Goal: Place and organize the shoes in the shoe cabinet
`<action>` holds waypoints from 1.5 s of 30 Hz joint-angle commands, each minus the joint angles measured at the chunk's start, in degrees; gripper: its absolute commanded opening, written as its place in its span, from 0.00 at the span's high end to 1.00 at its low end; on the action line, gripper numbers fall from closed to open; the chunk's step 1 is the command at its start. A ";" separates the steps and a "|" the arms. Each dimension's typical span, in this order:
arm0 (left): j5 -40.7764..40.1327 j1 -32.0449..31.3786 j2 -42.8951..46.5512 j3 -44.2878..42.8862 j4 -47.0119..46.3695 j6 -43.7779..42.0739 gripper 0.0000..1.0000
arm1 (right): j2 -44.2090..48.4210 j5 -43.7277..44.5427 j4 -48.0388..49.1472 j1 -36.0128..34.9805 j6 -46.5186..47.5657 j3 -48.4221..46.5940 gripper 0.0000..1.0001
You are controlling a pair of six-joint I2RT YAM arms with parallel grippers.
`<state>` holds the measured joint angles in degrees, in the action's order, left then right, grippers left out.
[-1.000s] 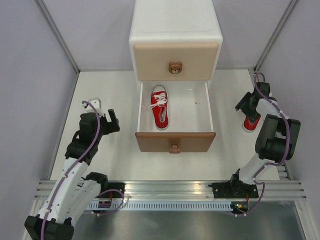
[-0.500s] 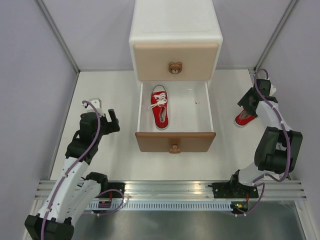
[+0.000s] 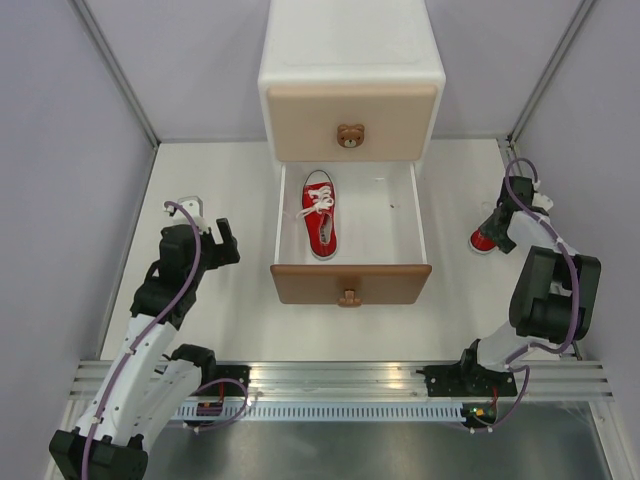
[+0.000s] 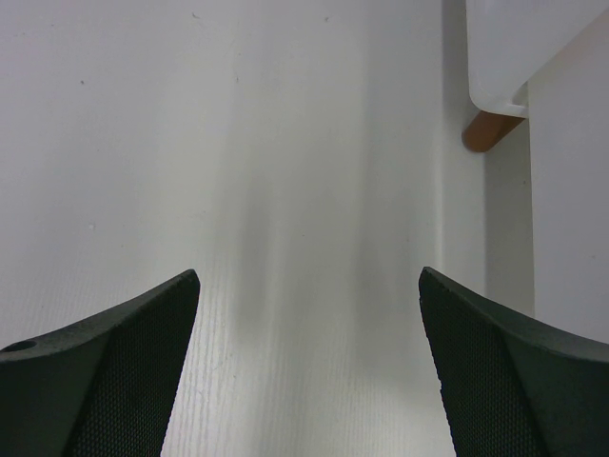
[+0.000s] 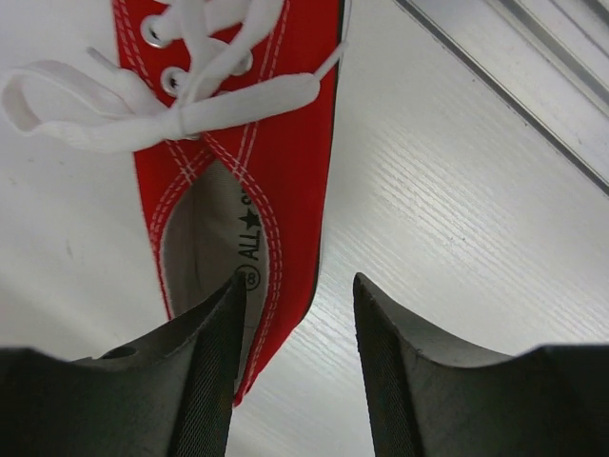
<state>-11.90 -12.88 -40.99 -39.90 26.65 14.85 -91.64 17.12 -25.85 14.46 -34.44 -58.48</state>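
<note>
**A:** Where are the shoes?

**B:** One red shoe (image 3: 320, 225) lies in the cabinet's (image 3: 350, 50) pulled-out lower drawer (image 3: 420, 215), along its left side. The other shoe (image 5: 285, 114), also red, sits on the table (image 3: 210, 180) far to the right, well apart from the drawer.

**A:** Any writing on it?

**B:** Yes, in the right wrist view. The insole (image 5: 205, 257) reads "ALL S" with a star between the words and a small round mark below. The shoe's red upper covers the rest. The white laces (image 5: 190, 109) are tied in a loose bow.

**A:** And the right gripper (image 5: 297, 286)?

**B:** It is right over that shoe's heel end with its jaws partly apart. One finger is over the insole and the other is outside the shoe above the table, with the red side wall between them. Bare table shows beside the outer finger, so nothing is pinched.

**A:** The left gripper (image 4: 306, 274)?

**B:** Its jaws are spread wide over bare table, holding nothing. It is near the cabinet's brown leg (image 4: 490, 129).

**A:** The upper drawer?

**B:** Closed, with its bear knob (image 3: 350, 136) facing the arms.
</note>
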 commanded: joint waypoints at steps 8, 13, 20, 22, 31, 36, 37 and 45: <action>-0.49 -0.21 -0.14 0.35 -1.69 -1.93 0.02 | -5.92 -2.09 7.39 1.89 -2.65 2.93 0.51; -0.32 -0.21 -0.23 0.26 -1.69 -1.93 0.02 | -3.83 -0.78 6.51 2.15 -1.69 2.67 0.76; 0.21 -0.12 -0.14 0.35 -1.61 -1.76 0.02 | 0.57 1.94 1.59 1.98 0.16 -0.23 0.99; 0.21 -0.21 -0.23 0.26 -1.69 -1.84 0.02 | 3.46 2.21 0.37 1.89 0.51 -0.76 0.99; 0.30 -0.21 -0.14 0.35 -1.61 -1.67 0.02 | 14.19 3.27 -6.50 0.22 2.79 -8.93 0.99; 0.48 -0.12 -0.67 0.35 -1.61 -1.49 0.02 | 19.47 0.37 -8.16 -0.40 4.29 -13.23 0.99; 0.48 -0.21 -0.67 0.44 -1.61 -1.58 0.02 | 21.13 -0.24 -8.52 -0.57 4.55 -14.20 0.99; -0.05 -0.21 -1.37 0.35 -1.61 -1.49 0.02 | 29.49 -12.43 -6.06 -0.83 9.20 -16.93 0.99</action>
<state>-11.86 -12.88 -42.19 -39.88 26.65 14.85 -65.34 12.38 -37.60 13.98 -27.73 -71.50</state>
